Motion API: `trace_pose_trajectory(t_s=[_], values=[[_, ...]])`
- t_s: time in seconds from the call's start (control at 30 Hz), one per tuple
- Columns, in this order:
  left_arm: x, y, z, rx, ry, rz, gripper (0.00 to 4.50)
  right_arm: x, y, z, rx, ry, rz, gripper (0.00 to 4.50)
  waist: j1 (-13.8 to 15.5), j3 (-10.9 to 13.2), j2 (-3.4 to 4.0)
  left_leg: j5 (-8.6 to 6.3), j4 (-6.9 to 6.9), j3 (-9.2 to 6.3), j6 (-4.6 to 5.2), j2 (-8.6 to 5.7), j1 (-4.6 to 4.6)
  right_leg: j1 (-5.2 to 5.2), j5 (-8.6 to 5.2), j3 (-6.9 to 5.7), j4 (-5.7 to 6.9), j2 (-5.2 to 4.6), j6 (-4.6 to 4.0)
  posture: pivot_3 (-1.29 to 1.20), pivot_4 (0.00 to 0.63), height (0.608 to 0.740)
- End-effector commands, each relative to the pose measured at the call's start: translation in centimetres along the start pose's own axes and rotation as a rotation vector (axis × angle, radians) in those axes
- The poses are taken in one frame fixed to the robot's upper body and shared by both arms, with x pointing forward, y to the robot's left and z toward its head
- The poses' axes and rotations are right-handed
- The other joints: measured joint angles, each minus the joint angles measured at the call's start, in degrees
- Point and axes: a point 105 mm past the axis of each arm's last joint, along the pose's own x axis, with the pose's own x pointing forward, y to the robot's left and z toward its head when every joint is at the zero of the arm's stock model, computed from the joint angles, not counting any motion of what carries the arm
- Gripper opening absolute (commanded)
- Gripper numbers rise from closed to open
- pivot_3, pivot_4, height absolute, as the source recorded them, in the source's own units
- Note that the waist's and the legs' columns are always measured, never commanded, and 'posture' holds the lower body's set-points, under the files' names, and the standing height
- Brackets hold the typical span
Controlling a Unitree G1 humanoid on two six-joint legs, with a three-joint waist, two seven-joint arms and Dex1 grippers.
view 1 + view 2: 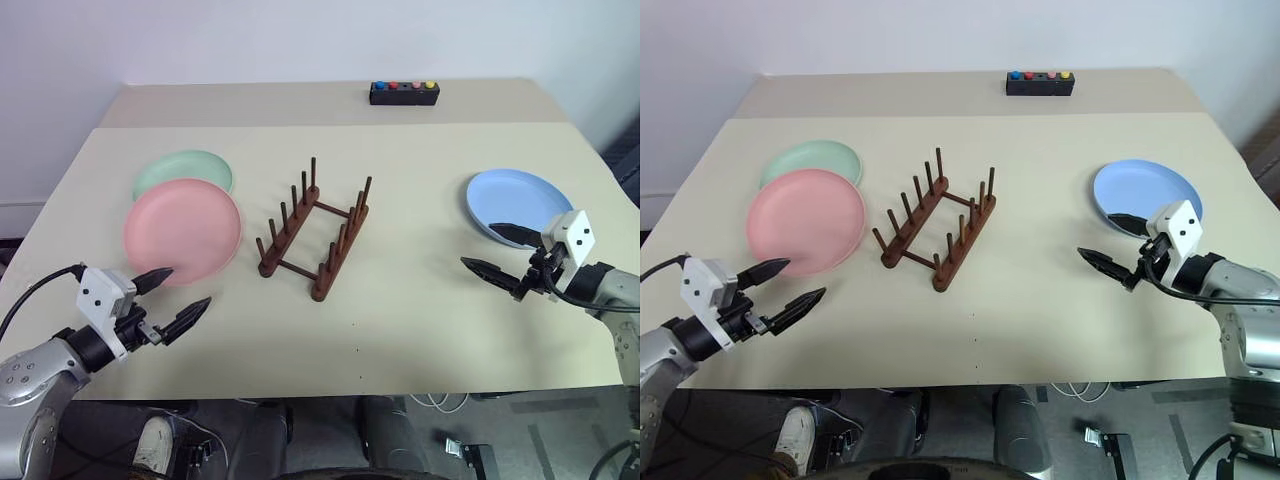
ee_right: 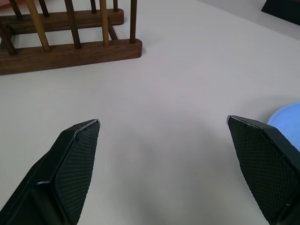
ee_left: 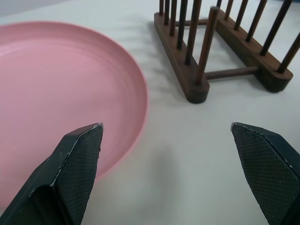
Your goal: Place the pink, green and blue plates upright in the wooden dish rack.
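Rack (image 1: 315, 232) empty at table centre. Pink plate (image 1: 183, 230) lies flat to its left, overlapping green plate (image 1: 183, 172); blue plate (image 1: 519, 205) flat on the right. Left gripper (image 1: 172, 297) spread wide near pink rim, likely first pickup; right gripper (image 1: 500, 255) spread, empty by blue

Pink plate (image 1: 183, 232) overlaps green plate (image 1: 183, 172) (blue plate (image 1: 519, 203) apart) beside empty wooden rack (image 1: 314, 231).

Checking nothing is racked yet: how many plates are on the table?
3, all flat on the table: pink plate left of the wooden dish rack, overlapping the green plate behind it; blue plate right.
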Motion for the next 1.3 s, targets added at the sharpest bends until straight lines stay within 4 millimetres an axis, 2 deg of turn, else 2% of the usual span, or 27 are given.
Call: trace_pose_trajectory(t_s=[0.03, 0.2, 0.43, 0.73, 0.8, 0.9, 1.0, 1.13, 1.3], values=[[-0.4, 0.0, 1.2, 0.04, -0.023, 0.003, 4.5, 0.5, -0.2, 1.3, -0.032, -0.05, 0.001, 4.43, 0.0, 0.0, 0.0, 0.0, 0.0, 0.0, 0.0, 0.0, 0.0, 0.0, 0.0, 0.0, 0.0, 0.0, 0.0, 0.0, 0.15, 0.74], [-0.3, -0.1, 1.4, 0.04, -0.029, 0.001, 4.5, 0.9, -0.1, 1.5, -0.036, -0.067, 0.008, 4.43, 0.11, 0.0, 0.0, 0.0, 0.0, 0.0, 0.0, 0.0, 0.0, 0.0, 0.0, 0.0, 0.0, 0.0, 0.0, 0.0, 0.15, 0.74], [-0.1, -1.0, 1.6, 0.018, -0.03, -0.052, 4.5, 0.3, 0.7, 1.0, -0.025, -0.052, 0.008, 4.43, 0.07, 0.0, 0.0, 0.0, -0.01, 0.0, 0.0, 0.0, -0.01, 0.0, 0.0, 0.0, -0.01, -0.01, 0.0, 0.0, 0.15, 0.74], [0.5, -3.6, 0.8, -0.052, 0.012, -0.164, 4.5, 1.5, 1.2, 1.5, -0.028, -0.075, 0.03, 4.43, -0.06, 0.0, 0.01, 0.0, 0.0, 0.01, 0.0, 0.01, 0.01, 0.0, 0.0, 0.01, 0.0, 0.0, 0.0, 0.0, 0.15, 0.74], [1.0, -5.3, 0.5, -0.071, 0.04, -0.248, 4.5, 2.0, 1.7, 1.5, -0.027, -0.083, 0.044, 4.43, -0.03, 0.0, 0.0, 0.0, 0.0, 0.01, 0.0, 0.01, 0.02, 0.0, 0.0, 0.01, 0.0, 0.01, -0.01, 0.0, 0.15, 0.74], [2.3, -6.7, 0.0, -0.036, 0.066, -0.311, 4.5, 2.4, 2.7, 1.6, -0.026, -0.093, 0.061, 4.43, 0.19, 0.0, 0.01, 0.0, 0.01, 0.01, 0.0, 0.01, 0.0, 0.01, -0.01, 0.02, -0.02, 0.0, -0.01, 0.0, 0.15, 0.74], [4.8, -8.3, -0.5, 0.011, 0.063, -0.355, 4.5, 2.4, 4.2, 1.3, -0.016, -0.093, 0.079, 4.43, 0.51, 0.0, 0.04, 0.0, 0.01, 0.01, 0.0, 0.0, 0.0, 0.01, 0.0, 0.01, -0.01, 0.01, -0.01, 0.0, 0.15, 0.74], [7.5, -8.9, -0.6, 0.013, 0.017, -0.326, 4.5, 2.2, 6.0, 1.1, 0.002, -0.093, 0.083, 4.43, 0.22, 0.0, 0.03, 0.0, 0.01, 0.0, 0.0, 0.0, 0.0, 0.02, 0.01, 0.01, 0.0, 0.01, 0.01, 0.0, 0.15, 0.74], [10.0, -10.8, -2.6, 0.036, 0.065, -0.331, 4.5, 1.6, 7.7, 1.0, 0.031, -0.094, 0.083, 4.43, 0.17, -0.02, 0.07, 0.0, 0.0, 0.0, 0.0, 0.0, 0.02, 0.0, 0.01, 0.02, 0.02, 0.01, 0.02, 0.0, 0.15, 0.74]])
